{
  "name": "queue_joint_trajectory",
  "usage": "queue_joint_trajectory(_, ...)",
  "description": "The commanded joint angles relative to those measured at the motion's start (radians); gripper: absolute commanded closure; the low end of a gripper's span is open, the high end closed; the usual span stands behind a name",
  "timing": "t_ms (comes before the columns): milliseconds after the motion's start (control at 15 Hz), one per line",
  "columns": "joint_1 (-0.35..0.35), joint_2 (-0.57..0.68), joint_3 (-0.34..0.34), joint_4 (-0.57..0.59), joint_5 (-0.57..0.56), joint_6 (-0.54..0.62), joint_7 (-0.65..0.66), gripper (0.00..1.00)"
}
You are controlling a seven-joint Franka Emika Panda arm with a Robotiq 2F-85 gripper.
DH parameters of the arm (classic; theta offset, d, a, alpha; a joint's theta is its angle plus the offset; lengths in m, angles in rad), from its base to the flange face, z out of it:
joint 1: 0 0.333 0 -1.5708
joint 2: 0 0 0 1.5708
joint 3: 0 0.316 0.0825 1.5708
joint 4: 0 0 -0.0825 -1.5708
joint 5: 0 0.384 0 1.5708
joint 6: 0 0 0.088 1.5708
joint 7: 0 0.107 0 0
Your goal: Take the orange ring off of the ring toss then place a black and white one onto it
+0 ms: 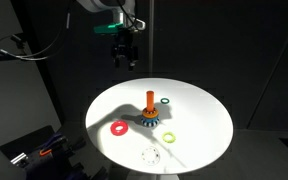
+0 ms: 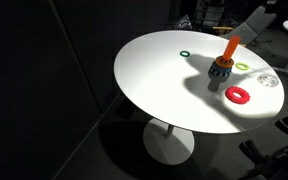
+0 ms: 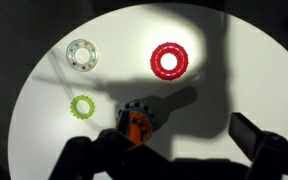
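The ring toss, an upright orange peg [image 1: 150, 101] on a round blue base, stands mid-table; it also shows in the other exterior view [image 2: 229, 47] and the wrist view [image 3: 136, 122]. A ring with dark and light segments lies around the peg's foot. The red-orange ring [image 1: 118, 127] lies flat on the table beside the stand [image 2: 238, 95] [image 3: 167, 60]. My gripper [image 1: 124, 58] hangs high above the table, open and empty; its dark fingers [image 3: 169, 155] frame the bottom of the wrist view.
The round white table [image 1: 199, 135] also holds a yellow-green ring [image 1: 170, 137], a whitish clear ring [image 1: 151, 155], a small green ring [image 1: 165, 100] and a small orange ring [image 1: 166, 101] on the peg. Dark surroundings and cables lie beyond the table edge.
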Motion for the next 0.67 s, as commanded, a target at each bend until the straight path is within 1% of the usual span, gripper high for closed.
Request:
queue_joint_trajectory(0, 0.000, -0.101, 0.004, -0.091, -0.015, 0.065, 0.047, 0.00)
queue_joint_trajectory(133, -0.001, -0.145, 0.006, -0.136, -0.028, 0.113, 0.071, 0.00)
queue_joint_trajectory(200, -0.002, -0.077, 0.003, -0.069, -0.004, 0.064, 0.030, 0.00)
queue_joint_trajectory(267, -0.002, -0.091, 0.003, -0.081, -0.005, 0.072, 0.033, 0.00)
queue_joint_trajectory(600, -0.002, -0.078, 0.003, -0.082, -0.005, 0.071, 0.033, 0.00)
